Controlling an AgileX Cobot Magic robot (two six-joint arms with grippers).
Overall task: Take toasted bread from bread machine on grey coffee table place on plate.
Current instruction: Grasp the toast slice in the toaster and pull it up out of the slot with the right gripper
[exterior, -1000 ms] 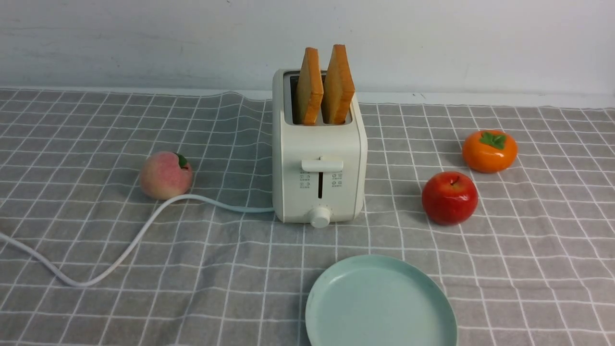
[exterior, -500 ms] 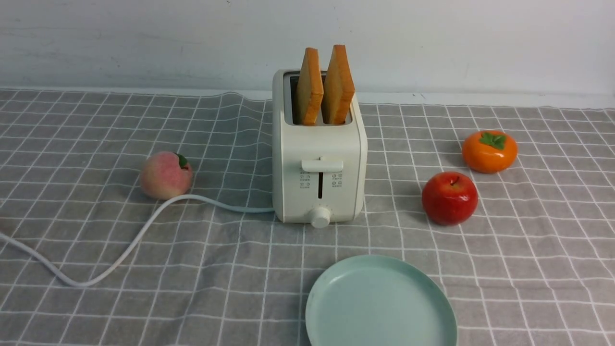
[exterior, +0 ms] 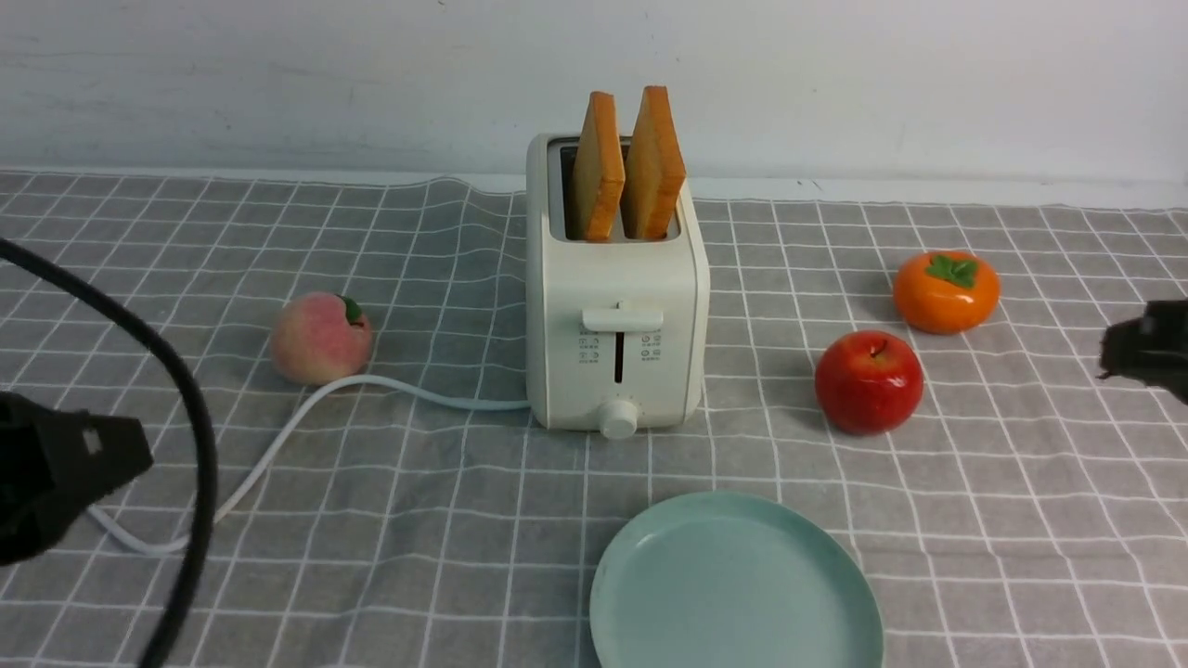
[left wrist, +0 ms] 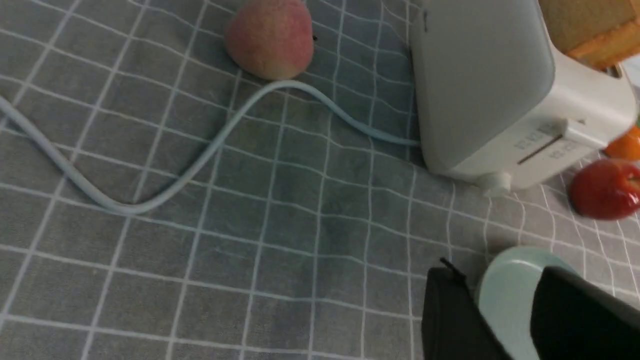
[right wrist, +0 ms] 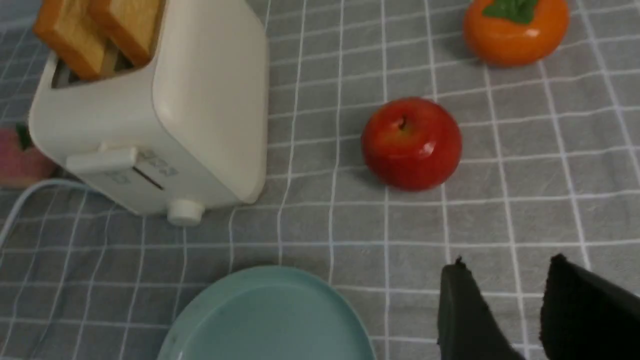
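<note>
left gripper [left wrist: 500, 275] and right gripper [right wrist: 507, 262] open, both above grey-clothed table [exterior: 445, 520]

Peach [exterior: 320, 340], apple [exterior: 869, 383], persimmon [exterior: 946, 292]

The toaster [exterior: 613, 334] at twelve o'clock is cream-white, with a dark slot line and tiny grey printed marks on its front; the toast [exterior: 654, 162] in its top is golden brown, deeper orange-brown along the crusts; the plate [exterior: 738, 589] at about five o'clock is plain pale mint green. The cloth [exterior: 445, 547] is grey with a white grid of lines; the peach [exterior: 321, 340] towards ten o'clock is soft pink with a dark green leaf, and the cord [exterior: 306, 408] beside it is white; towards two o'clock the apple [exterior: 869, 382] is deep glossy red, and the persimmon [exterior: 947, 293] bright orange with a green top.
</note>
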